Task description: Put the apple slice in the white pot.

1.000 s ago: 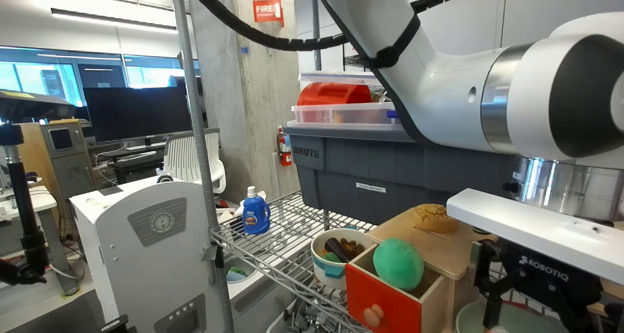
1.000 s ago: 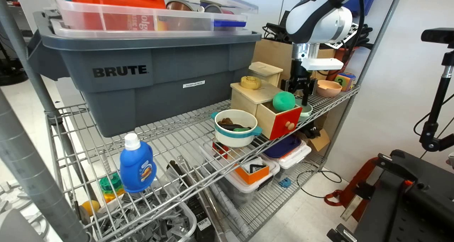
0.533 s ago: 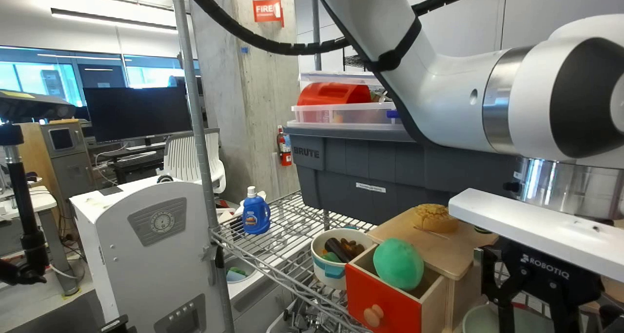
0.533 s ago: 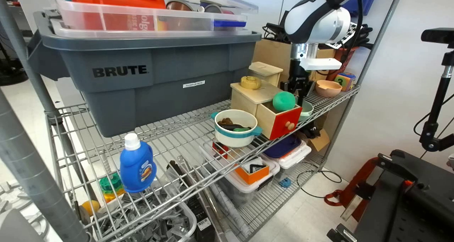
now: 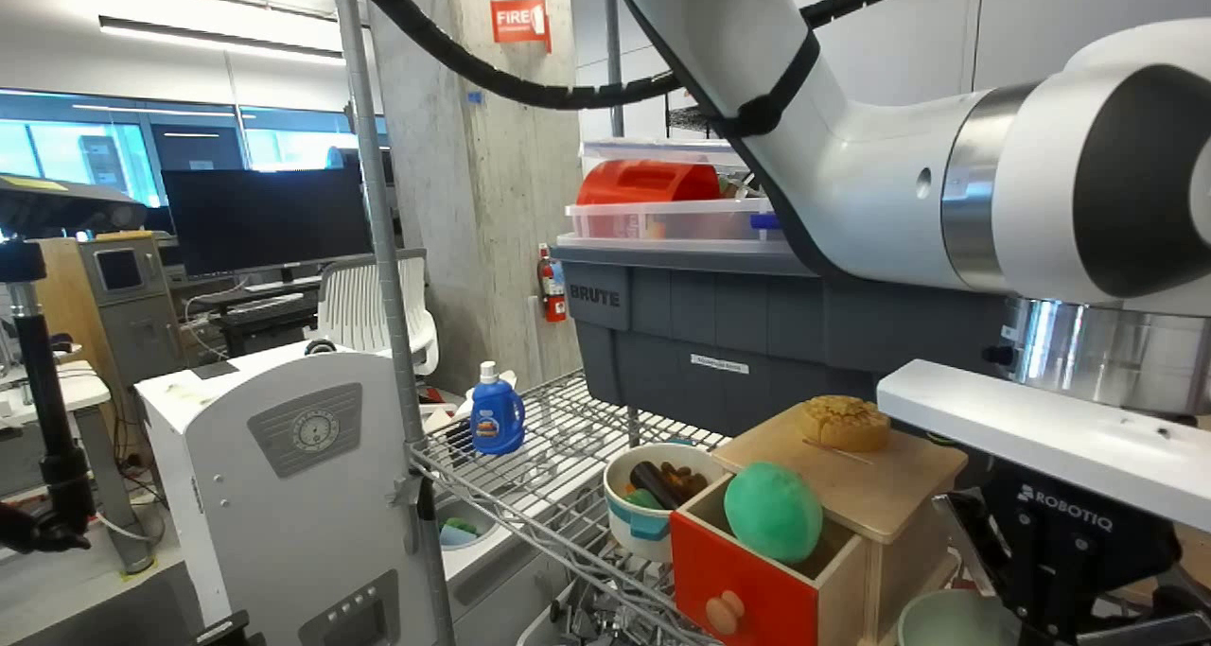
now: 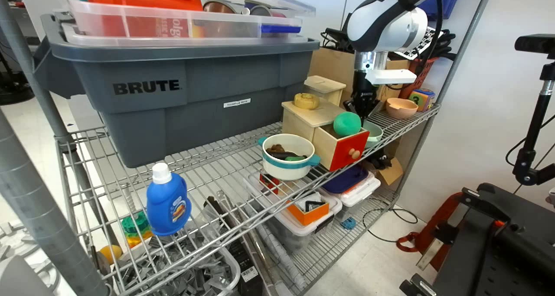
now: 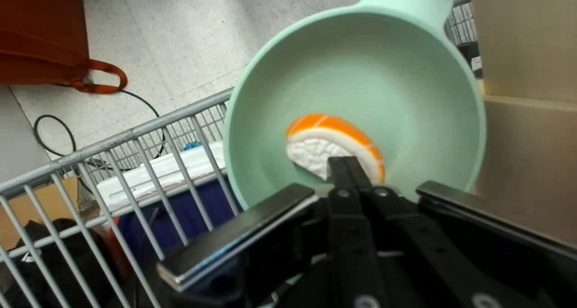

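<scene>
Pale mint, the pot (image 7: 405, 105) holds the apple slice (image 7: 327, 141), not yet where the task wants it; the tool (image 7: 345, 163), pinched together, grips nothing, its placing still to be done.

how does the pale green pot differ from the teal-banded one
The pale green pot is one colour; the teal-banded pot is white with teal handles. The pale green pot holds the apple slice; the teal-banded pot holds brown and green pieces. Both are round.
</scene>
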